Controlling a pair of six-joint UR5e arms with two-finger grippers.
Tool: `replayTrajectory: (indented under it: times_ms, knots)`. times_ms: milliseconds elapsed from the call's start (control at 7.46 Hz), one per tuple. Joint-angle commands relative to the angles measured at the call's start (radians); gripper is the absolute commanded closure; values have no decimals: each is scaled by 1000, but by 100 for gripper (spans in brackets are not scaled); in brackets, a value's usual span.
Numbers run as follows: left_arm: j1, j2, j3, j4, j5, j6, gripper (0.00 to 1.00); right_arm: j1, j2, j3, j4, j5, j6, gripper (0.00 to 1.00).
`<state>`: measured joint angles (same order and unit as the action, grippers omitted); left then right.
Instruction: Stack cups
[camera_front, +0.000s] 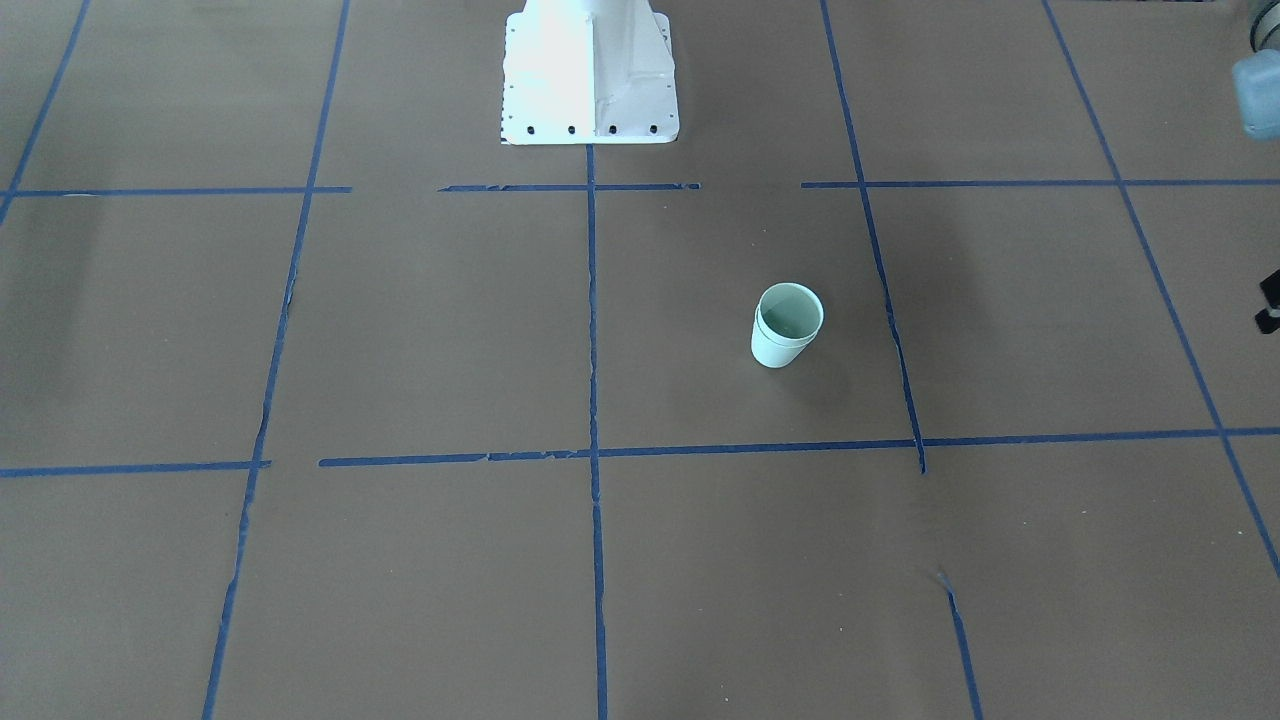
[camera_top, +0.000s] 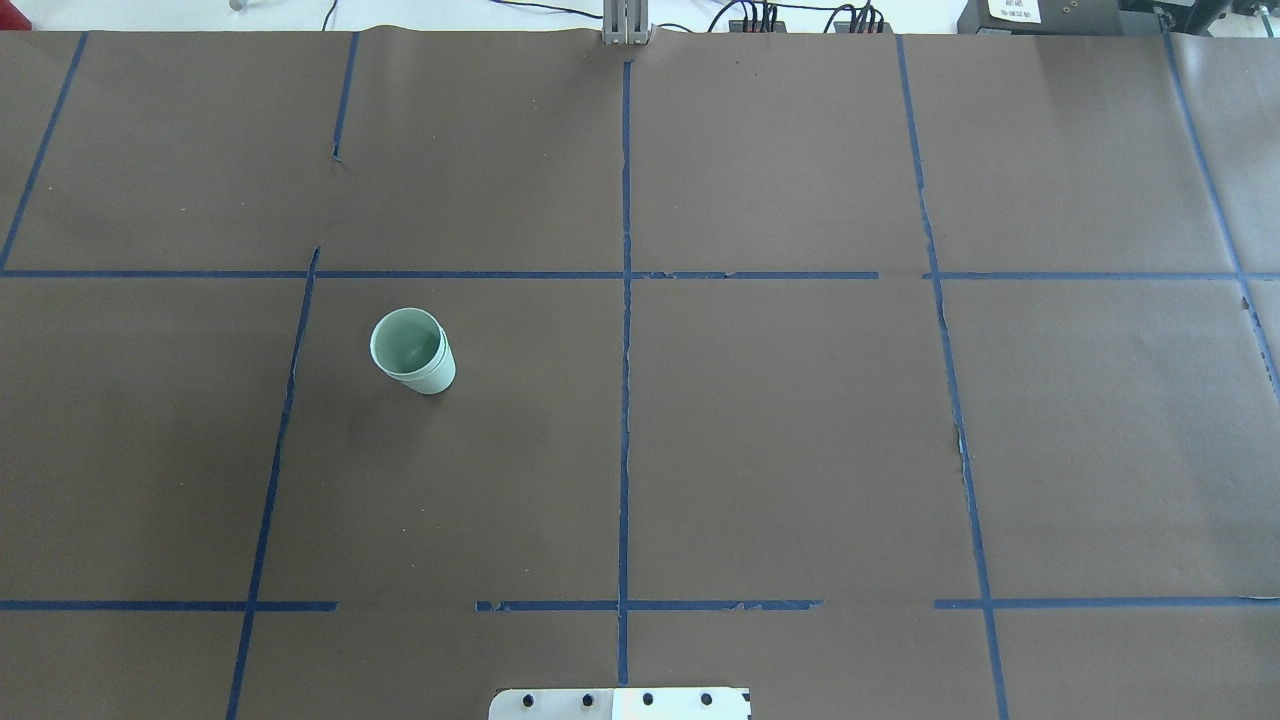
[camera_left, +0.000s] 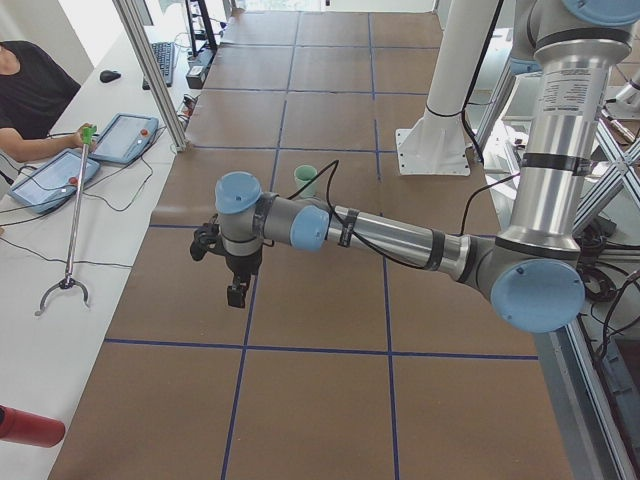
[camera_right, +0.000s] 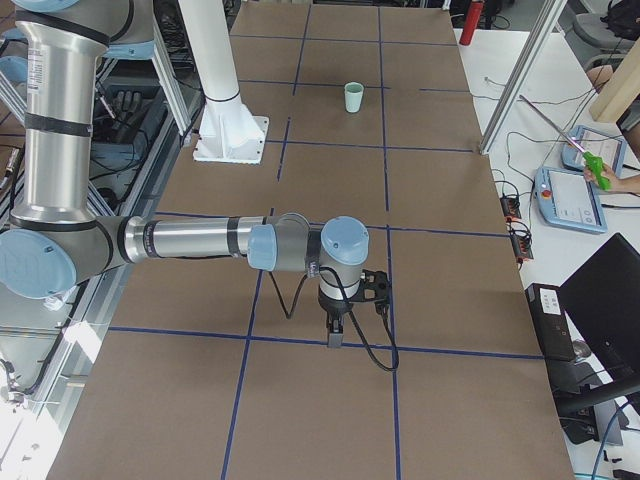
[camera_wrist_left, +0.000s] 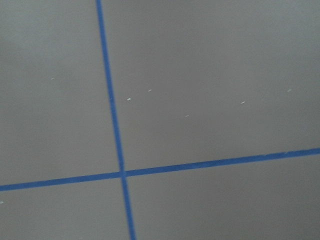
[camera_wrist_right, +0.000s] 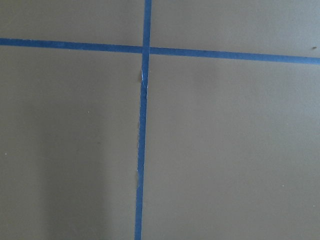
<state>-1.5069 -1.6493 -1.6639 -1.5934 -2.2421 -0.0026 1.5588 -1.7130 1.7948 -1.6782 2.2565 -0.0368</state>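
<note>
Two pale mint-green cups (camera_front: 787, 325) stand upright as one nested stack on the brown table paper, a second rim showing just inside the outer one. The stack is left of centre in the overhead view (camera_top: 412, 350), and it also shows in the left side view (camera_left: 306, 180) and the right side view (camera_right: 353, 97). My left gripper (camera_left: 237, 295) hangs over the table's left end, well away from the stack. My right gripper (camera_right: 335, 335) hangs over the right end, far from it. Neither holds anything; I cannot tell whether they are open or shut. The wrist views show only paper and tape.
The white robot base (camera_front: 590, 75) stands at the table's robot-side edge. Blue tape lines (camera_top: 625, 400) divide the brown paper into squares. An operator's bench with tablets (camera_left: 60, 175) and a grabber stick (camera_left: 70, 230) runs along the far side.
</note>
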Motion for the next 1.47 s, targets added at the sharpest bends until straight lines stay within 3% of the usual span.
replayTrajectory:
  times_ms: [0, 402, 938, 1340]
  knots:
    - [-119, 60, 24, 19, -1, 110, 0, 0, 1, 0, 0, 0, 0, 0]
    - [-150, 103, 44, 23, -5, 110, 0, 0, 0, 0, 0, 0, 0, 0]
    - [-148, 106, 36, 52, -128, 95, 0, 1, 1, 0, 0, 0, 0, 0]
    - [-145, 105, 59, 50, -139, 95, 0, 1, 0, 0, 0, 0, 0, 0]
